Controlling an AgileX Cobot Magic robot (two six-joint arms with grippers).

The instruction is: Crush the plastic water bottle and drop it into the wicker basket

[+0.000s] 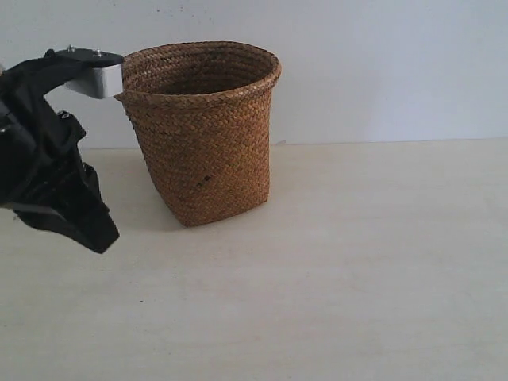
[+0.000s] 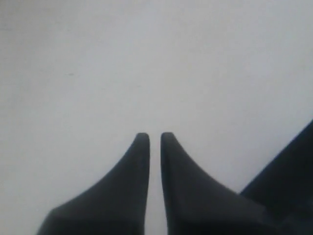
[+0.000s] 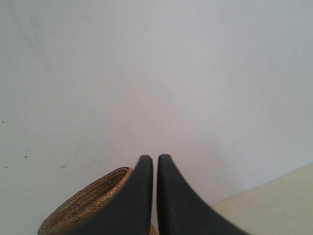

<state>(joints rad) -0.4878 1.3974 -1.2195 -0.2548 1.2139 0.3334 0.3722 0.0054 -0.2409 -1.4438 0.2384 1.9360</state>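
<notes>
Where the counter [image 1: 357,262] meets the wall: one wicker basket [image 1: 202,143], upright, at 11 o'clock; black arm [image 1: 48,159] beside it at 9 o'clock; left hand [image 2: 154,137] narrow, holding nothing; right hand [image 3: 155,159] narrow, holding nothing.

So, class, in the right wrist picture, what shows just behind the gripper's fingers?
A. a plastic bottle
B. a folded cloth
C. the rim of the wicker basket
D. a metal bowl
C: the brown woven rim of the wicker basket curves behind the right gripper, whose fingers nearly touch.
</notes>
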